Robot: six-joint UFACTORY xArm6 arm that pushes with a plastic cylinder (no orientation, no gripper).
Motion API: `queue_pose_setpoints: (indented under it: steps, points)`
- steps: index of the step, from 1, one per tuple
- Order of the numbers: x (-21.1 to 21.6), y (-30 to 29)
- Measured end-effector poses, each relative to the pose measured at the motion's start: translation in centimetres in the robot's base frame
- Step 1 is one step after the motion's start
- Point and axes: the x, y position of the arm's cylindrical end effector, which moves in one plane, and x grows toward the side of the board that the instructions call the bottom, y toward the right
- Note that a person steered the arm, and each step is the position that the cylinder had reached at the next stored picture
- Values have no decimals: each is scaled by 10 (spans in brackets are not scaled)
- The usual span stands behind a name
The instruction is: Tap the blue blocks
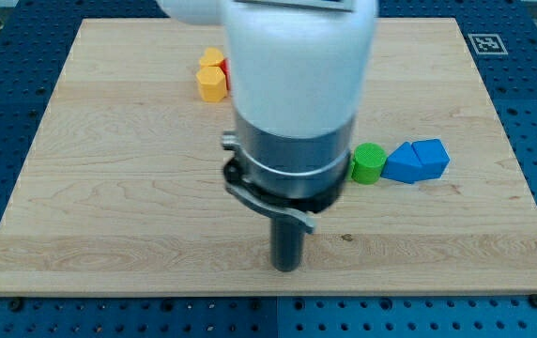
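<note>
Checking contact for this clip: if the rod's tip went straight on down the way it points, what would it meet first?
My tip points straight down at the wooden board, so bare wood comes first. No block is under it; the blue blocks lie toward the view's right.

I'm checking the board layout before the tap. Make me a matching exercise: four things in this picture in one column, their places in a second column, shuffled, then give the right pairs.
Things:
1. my tip
2. green cylinder
3. blue blocks
4. yellow blocks

Places:
A. toward the view's top left, beside a red block mostly hidden by the arm
B. farthest toward the view's right, touching each other
C. nearest the view's bottom, apart from every block
D. just left of the blue pair

Pairs: 1-C, 2-D, 3-B, 4-A
</note>
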Motion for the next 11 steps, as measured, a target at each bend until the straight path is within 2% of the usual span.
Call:
queue_pose_setpoints:
  steps: [3, 6, 7, 9, 11]
  points:
    - [4, 71]
    - [-6, 184]
    - [-42, 189]
    - [-87, 180]
    - [-87, 167]
